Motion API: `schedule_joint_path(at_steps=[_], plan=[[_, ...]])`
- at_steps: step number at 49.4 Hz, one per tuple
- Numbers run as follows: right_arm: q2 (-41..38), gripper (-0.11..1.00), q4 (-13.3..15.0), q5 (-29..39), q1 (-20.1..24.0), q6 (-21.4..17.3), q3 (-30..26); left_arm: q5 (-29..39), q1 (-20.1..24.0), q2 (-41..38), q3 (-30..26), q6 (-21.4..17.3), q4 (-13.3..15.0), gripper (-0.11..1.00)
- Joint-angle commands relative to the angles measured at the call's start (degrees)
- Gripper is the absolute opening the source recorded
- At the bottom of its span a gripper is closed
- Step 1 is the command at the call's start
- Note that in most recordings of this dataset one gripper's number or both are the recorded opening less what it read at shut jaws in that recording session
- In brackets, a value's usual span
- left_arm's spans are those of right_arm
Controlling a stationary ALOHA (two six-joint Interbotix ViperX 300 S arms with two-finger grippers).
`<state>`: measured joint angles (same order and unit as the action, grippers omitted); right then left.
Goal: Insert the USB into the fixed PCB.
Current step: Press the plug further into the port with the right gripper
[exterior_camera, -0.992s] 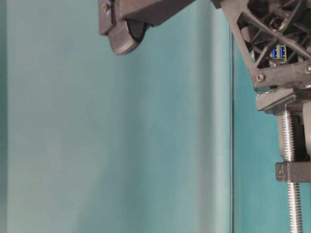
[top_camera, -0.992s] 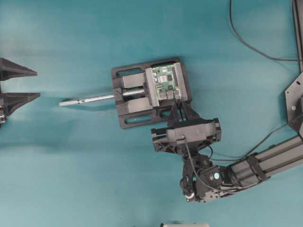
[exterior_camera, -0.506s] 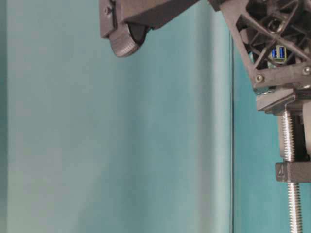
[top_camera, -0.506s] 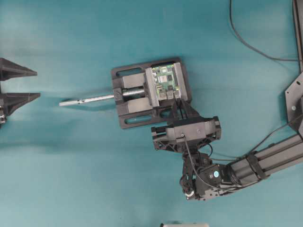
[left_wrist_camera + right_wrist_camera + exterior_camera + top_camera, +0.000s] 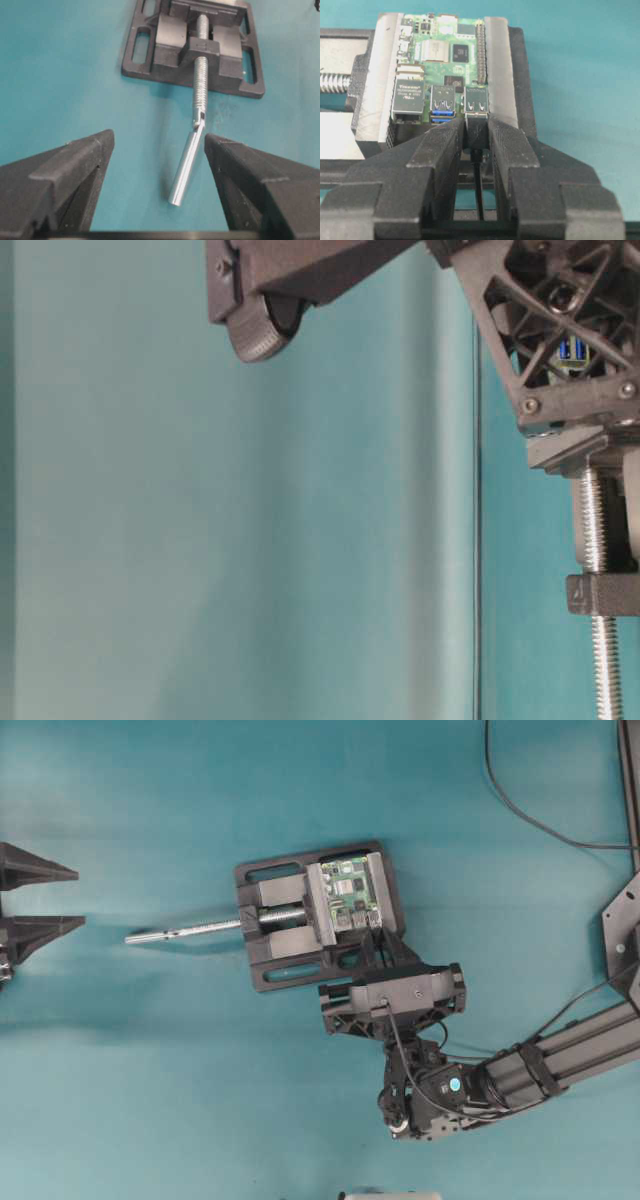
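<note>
overhead, teal table [image 5: 150, 1070], black vise [image 5: 275, 935]

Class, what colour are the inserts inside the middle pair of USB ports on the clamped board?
Blue inserts, clearest in the right wrist view.

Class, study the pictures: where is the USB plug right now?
In the right wrist view, the USB sits clamped in the right gripper, its tip at the rightmost silver port of the fixed PCB.

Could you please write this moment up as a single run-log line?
stage: insertion | right gripper: shut on USB plug, at a port of the board | left gripper: open, idle | board clamped in vise
</note>
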<state>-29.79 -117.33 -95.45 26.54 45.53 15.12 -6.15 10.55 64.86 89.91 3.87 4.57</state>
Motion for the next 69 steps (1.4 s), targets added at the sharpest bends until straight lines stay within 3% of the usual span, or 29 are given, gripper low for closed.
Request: schedule_joint_path(at_steps=[1,69], plan=[[2.29,0.21,0.88,-0.26,-2.37,0.00,-0.44,-0.44,0.09,-0.35,-0.62,0.53,-0.18,0.89],[2.29,0.21,0.00,-0.62,3.52,-1.58,-1.23,-0.44,0.09,-0.35,-0.70,0.53,-0.18,0.89]])
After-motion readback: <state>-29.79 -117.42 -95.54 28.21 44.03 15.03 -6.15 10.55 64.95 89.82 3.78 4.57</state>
